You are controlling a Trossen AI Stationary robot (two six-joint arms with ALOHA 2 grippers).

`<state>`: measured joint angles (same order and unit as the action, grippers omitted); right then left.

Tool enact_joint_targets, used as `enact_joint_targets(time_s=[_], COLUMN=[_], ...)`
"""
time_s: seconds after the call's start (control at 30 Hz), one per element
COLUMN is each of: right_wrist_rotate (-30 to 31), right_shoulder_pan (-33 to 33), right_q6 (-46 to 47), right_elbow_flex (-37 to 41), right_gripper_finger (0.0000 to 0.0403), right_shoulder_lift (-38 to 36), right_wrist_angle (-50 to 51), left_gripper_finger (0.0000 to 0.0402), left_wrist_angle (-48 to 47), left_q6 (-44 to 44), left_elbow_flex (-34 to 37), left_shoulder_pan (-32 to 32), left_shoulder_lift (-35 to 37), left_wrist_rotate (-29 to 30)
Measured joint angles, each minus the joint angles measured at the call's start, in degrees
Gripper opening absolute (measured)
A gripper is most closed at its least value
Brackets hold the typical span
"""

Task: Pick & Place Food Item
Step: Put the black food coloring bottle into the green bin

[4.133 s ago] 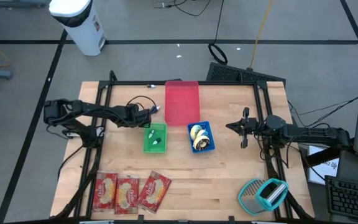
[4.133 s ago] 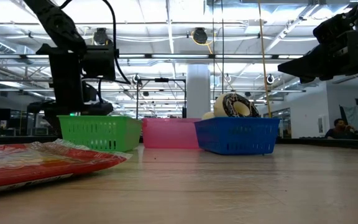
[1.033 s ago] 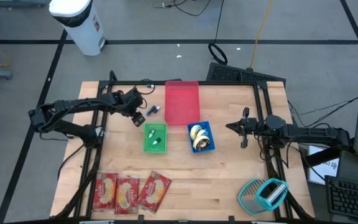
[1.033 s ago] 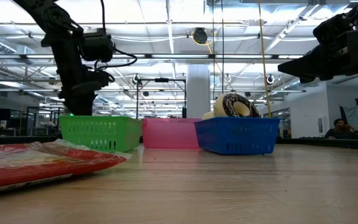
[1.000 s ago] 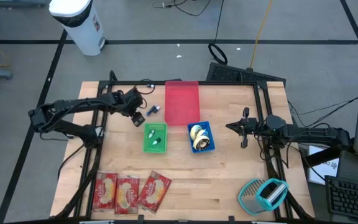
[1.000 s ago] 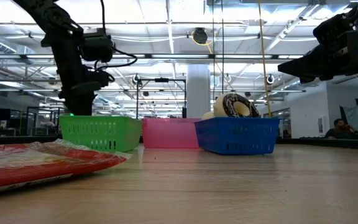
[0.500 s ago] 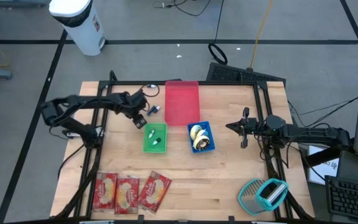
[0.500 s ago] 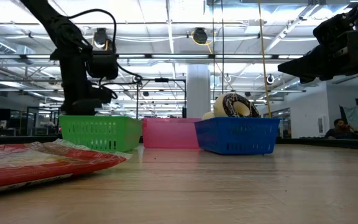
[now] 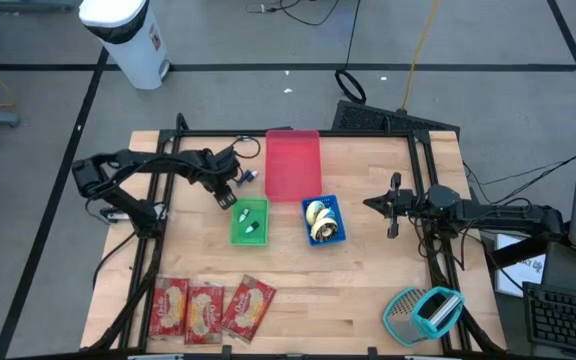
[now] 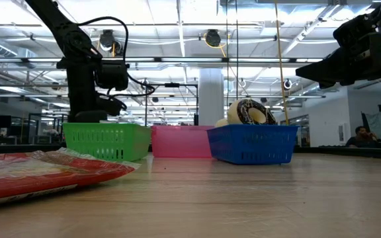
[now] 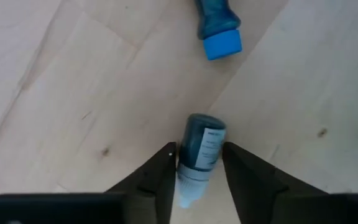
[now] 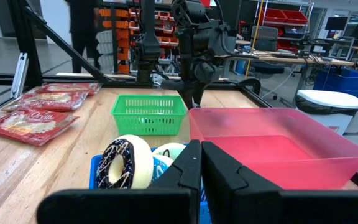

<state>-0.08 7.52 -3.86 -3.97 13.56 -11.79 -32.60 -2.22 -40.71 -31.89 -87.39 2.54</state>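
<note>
So the left claw (image 11: 195, 177) is down on the desk (image 9: 368, 290) just behind the green basket (image 9: 249, 222), and the dark blue bottle (image 11: 200, 152) lies right between its fingers, which sit apart, flanking it. A second, blue-capped bottle (image 11: 215, 26) lies nearby. The right claw (image 12: 201, 165) is pressed together, off by the blue basket (image 9: 323, 221).

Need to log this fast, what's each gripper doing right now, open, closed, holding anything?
Left gripper: open, fingers either side of a small blue bottle lying on the table, not clamped yet.
Right gripper: shut, empty, waiting at the table's right side.
</note>
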Motion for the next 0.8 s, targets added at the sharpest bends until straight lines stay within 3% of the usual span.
enact_joint_targets(time_s=[0.27, 0.57, 0.8], right_wrist_rotate=[0.0, 0.0, 0.0], right_shoulder_pan=[0.0, 0.0, 0.0], right_q6=[0.0, 0.0, 0.0], right_elbow_flex=[0.0, 0.0, 0.0], right_gripper_finger=[0.0004, 0.0004, 0.0004], right_shoulder_lift=[0.0, 0.0, 0.0], right_wrist_angle=[0.0, 0.0, 0.0], left_gripper_finger=[0.0058, 0.0083, 0.0061], left_wrist_angle=[-1.0, -6.7, -5.7], left_q6=[-2.5, -5.7, -10.5], left_elbow_flex=[0.2, 0.4, 0.3], left_shoulder_pan=[0.1, 0.2, 4.3], left_shoulder_lift=[1.3, 9.8, 17.7], left_wrist_rotate=[1.8, 9.1, 2.8])
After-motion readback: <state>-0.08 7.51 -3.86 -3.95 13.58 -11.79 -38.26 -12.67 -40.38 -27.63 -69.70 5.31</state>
